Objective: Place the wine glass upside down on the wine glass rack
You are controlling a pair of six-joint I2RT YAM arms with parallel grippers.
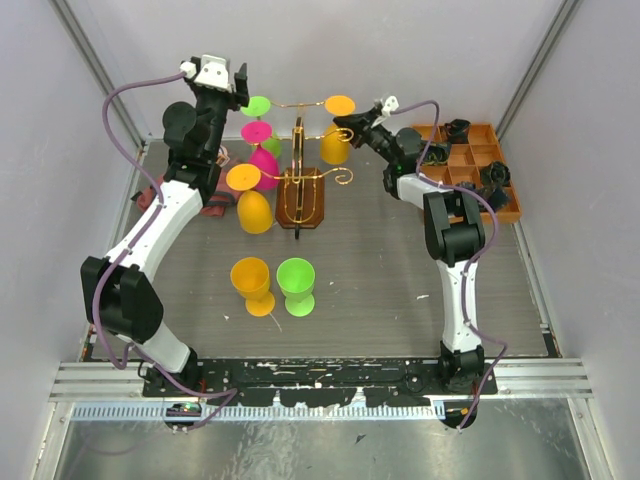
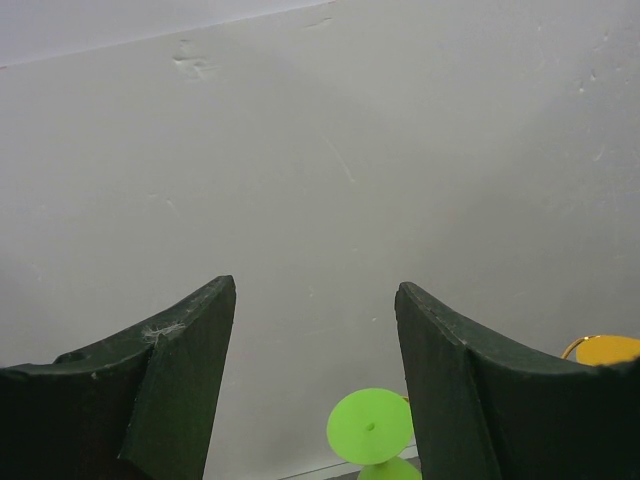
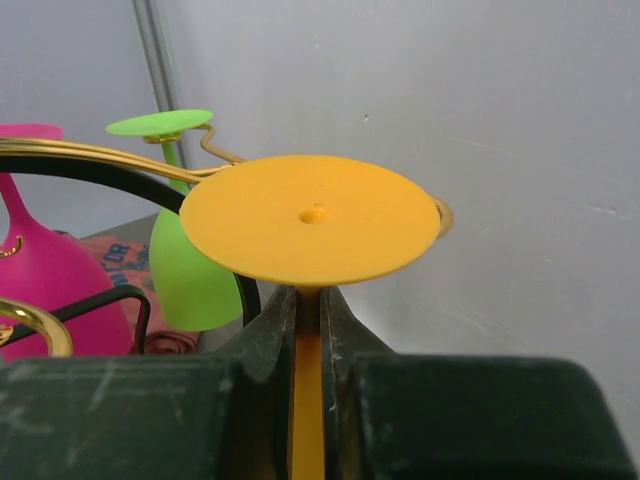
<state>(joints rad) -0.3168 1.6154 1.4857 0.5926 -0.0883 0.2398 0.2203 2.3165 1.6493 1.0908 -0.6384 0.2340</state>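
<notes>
The wine glass rack (image 1: 300, 205), gold wire on a dark brown base, stands at the back middle. My right gripper (image 1: 358, 124) is shut on the stem (image 3: 308, 400) of an orange wine glass (image 1: 337, 143) held upside down at the rack's upper right arm. In the right wrist view its foot (image 3: 312, 218) lies flat on top, with the gold wire (image 3: 100, 155) running under its far edge. Green (image 1: 258, 105), pink (image 1: 263, 165) and yellow (image 1: 254, 212) glasses hang on the left side. My left gripper (image 1: 236, 84) is open and empty, high near the back wall.
An orange glass (image 1: 250, 280) and a green glass (image 1: 296, 285) stand on the table in front. An orange compartment tray (image 1: 505, 205) with dark parts sits at the back right. A reddish object (image 1: 214, 207) lies left of the rack. Walls close in at the left, right and back.
</notes>
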